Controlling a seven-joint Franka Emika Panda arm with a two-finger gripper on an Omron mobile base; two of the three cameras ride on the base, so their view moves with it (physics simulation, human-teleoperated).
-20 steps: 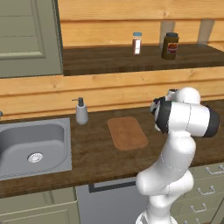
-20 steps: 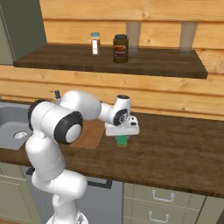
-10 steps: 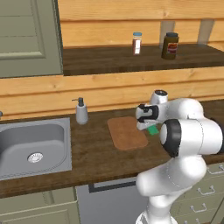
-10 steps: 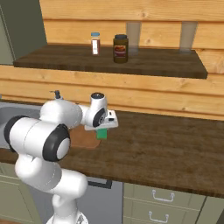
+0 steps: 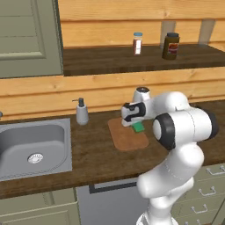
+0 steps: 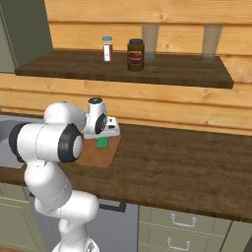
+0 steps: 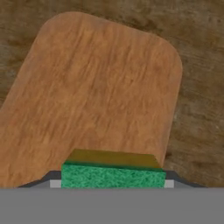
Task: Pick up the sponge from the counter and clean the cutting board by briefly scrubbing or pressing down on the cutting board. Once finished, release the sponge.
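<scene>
the hand (image 5: pixel 136 126) is gripping the sponge (image 5: pixel 139 127) between its fingers and is hanging over the far right part of the cutting board (image 5: pixel 127 136), which is lying on the dark surface (image 5: pixel 92 154) near the sink (image 5: pixel 33 147).
</scene>
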